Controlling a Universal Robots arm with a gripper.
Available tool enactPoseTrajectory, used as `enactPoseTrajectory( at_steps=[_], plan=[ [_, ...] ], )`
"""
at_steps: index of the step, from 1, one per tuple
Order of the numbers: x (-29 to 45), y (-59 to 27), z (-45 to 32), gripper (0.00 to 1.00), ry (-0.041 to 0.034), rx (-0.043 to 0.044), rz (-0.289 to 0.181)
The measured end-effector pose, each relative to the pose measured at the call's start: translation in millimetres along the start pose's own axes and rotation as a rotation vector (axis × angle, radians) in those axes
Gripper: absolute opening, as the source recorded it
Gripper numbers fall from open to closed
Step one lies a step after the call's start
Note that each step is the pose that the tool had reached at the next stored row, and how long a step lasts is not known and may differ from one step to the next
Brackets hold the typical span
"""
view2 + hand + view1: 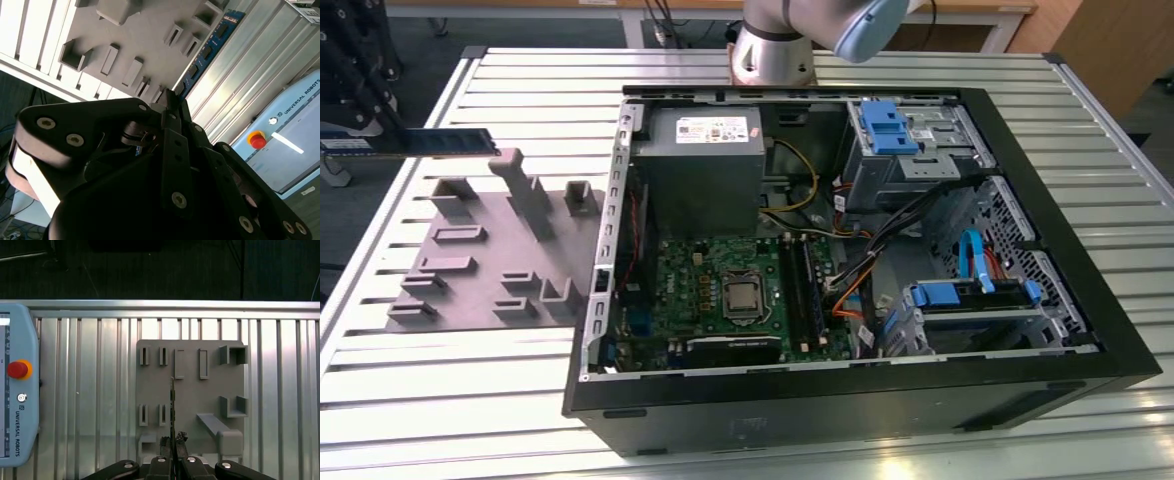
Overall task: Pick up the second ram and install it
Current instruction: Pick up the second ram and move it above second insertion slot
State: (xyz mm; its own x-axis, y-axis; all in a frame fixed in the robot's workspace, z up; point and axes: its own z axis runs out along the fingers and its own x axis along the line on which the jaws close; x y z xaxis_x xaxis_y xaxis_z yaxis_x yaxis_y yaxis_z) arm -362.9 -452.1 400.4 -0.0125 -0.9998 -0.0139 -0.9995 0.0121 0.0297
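The second ram (172, 405) sits edge-on in my claw (173, 439), fingers closed tight around its middle. Below it lies the grey fixture (210, 395) on the slatted table (90, 390), well apart from the open computer case (854, 410).

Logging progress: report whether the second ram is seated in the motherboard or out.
Out. The hand grips the second ram in the air over the grey fixture, away from the motherboard.
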Motion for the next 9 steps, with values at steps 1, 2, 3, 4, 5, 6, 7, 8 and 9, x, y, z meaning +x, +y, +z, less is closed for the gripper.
enactPoseTrajectory(
  at_steps=[1,2,3,4,5,6,7,8,9],
  plan=[
    [0.0,-1.2,0.0,0.14,-0.0001,0.0001,0.0],
    [0.0,-2.3,0.0,0.14,-0.0001,0.0001,0.0],
    [-0.1,-3.4,-0.1,0.14,0.0,0.0,0.0],
    [-0.1,-4.5,-0.2,0.14,0.0,0.0,0.0],
    [-0.1,-5.7,-0.1,0.14,-0.0001,0.0001,0.0],
    [-0.1,-6.9,-0.2,0.14,-0.0001,0.0,0.0],
    [-0.1,-8.0,-0.2,0.14,0.0,0.0,0.0],
    [-0.1,-9.2,-0.3,0.14,-0.0001,0.0,0.0],
    [-0.1,-10.4,-0.3,0.14,0.0,0.0,0.0]
  ],
)
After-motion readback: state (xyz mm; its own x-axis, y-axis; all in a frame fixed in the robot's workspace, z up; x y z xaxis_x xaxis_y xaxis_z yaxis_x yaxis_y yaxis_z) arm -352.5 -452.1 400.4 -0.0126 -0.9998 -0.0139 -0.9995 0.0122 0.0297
